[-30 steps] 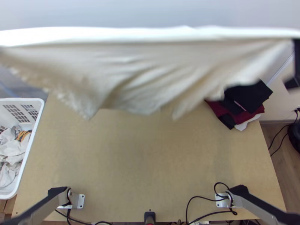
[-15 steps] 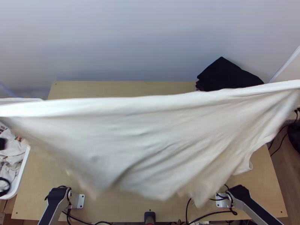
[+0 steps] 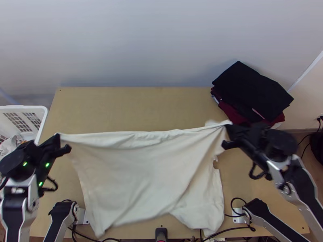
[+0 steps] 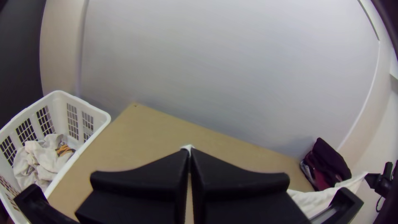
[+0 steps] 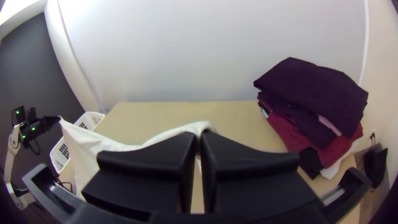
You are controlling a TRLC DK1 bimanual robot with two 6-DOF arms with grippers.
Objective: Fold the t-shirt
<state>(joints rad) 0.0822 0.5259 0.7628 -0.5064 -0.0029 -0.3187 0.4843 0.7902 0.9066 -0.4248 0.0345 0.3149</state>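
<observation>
Pinching the far edge of a cream t-shirt at its two ends, the left gripper and right gripper have their fingers closed on the cloth, which hangs between them, creased, over the wooden table. Folded dark garments sit stacked at the far right corner; a white laundry basket stands at left.

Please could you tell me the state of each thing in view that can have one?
Cream cloth t-shirt: hanging spread, creased.
Left black flat-fingered tool: shut on the t-shirt.
Right black flat-fingered tool: shut on the t-shirt.
White slotted basket: upright, holding light bunched clothes.
Dark and red cloth stack: folded, piled.
</observation>
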